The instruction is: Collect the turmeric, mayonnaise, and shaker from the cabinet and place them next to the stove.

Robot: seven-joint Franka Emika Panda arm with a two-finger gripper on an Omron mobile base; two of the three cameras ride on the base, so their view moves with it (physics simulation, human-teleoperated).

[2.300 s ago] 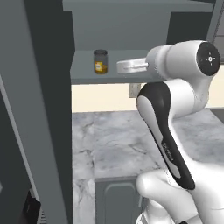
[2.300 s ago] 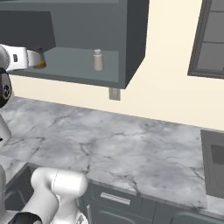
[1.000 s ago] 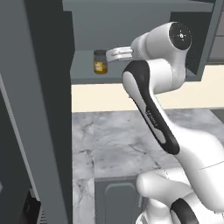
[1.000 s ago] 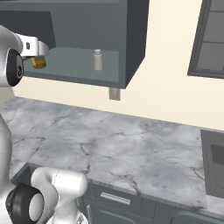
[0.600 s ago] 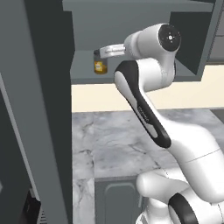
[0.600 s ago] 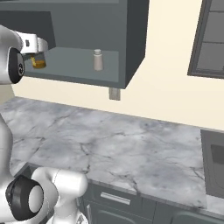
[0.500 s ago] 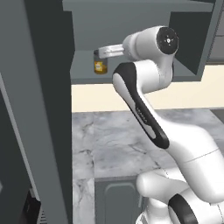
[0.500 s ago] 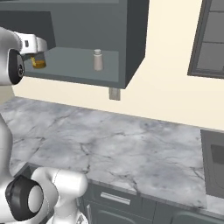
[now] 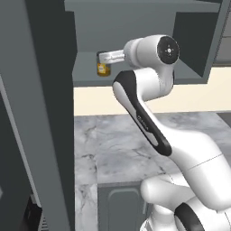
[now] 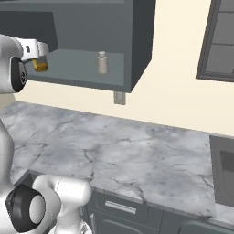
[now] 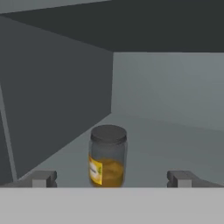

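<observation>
The turmeric (image 11: 107, 161), a squat jar of amber-yellow powder with a dark lid, stands on the shelf of the open cabinet (image 10: 139, 41). My gripper (image 11: 112, 178) is open, one fingertip on each side of the jar and apart from it. From the left base view the gripper (image 9: 103, 57) reaches into the cabinet (image 9: 85, 79) at the turmeric (image 9: 103, 69). On the same shelf, further right, stands the pale shaker (image 10: 102, 62), with the turmeric (image 10: 40, 66) and gripper (image 10: 40, 50) at the left. The stove (image 10: 224, 169) lies at the far right. The mayonnaise is out of view.
The cabinet's open dark door (image 9: 45, 117) stands close on the left of the arm. A marble counter (image 10: 128, 151) runs below the cabinet to the stove. A dark-framed window is at the upper right.
The hand has swung up and left into the cabinet and closed in on the turmeric jar. Its jaws stayed open throughout.
</observation>
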